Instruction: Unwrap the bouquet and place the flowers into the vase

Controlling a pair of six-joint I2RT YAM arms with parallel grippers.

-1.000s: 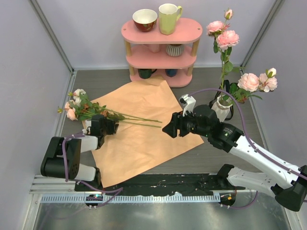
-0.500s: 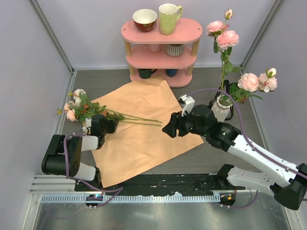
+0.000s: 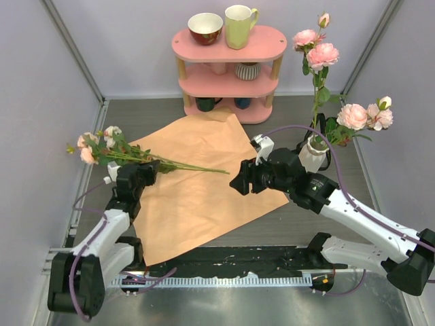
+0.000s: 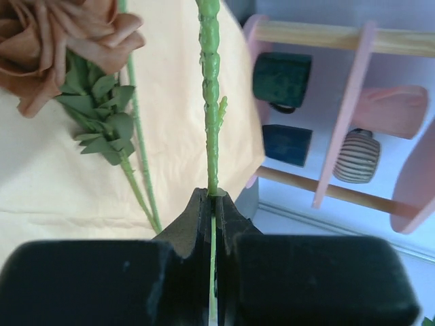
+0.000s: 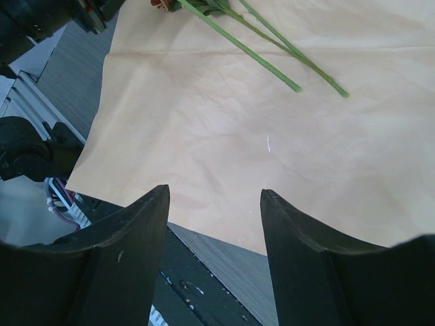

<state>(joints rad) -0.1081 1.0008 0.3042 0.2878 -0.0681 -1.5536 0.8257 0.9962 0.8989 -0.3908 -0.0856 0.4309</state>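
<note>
Presently, the left hand (image 3: 141, 170) is pinching a green stem (image 4: 211, 88). Its wrist view shows both fingers (image 4: 194, 224) pressed together on it, with only the stem between them. That stem belongs to a loose bunch of flowers (image 3: 102, 146) at the left of the surface (image 3: 143, 115). Their pink, cream and rust heads reach past the left edge of the wrapping paper (image 3: 197, 204), while the cut ends point toward the middle of the sheet. The gripped stem is raised off the sheet. A rust-brown rose (image 4: 61, 41) and a second, thinner stem lie just left of the gripped one.

The wrapping paper lies opened flat, tan-orange face up, across the middle of the surface.

The right hand (image 3: 238, 182) hovers over the right part of the sheet. Its fingers are partly open, with bare paper and the table's edge showing between them in its own view. Two stem ends (image 5: 293, 86) show against the sheet further off.

The vase (image 3: 314, 155) stands upright at the right rear of the surface, just behind the right arm and well apart from the held bunch. It already carries several pink roses (image 3: 323, 54) on tall stems.

At the rear stands a pink shelf (image 3: 265, 41) of three tiers. A bowl (image 3: 205, 27) and a yellow mug (image 3: 240, 26) sit on top. A striped cup (image 3: 247, 70) sits on the middle tier and dark mugs (image 3: 207, 104) on the lowest.
</note>
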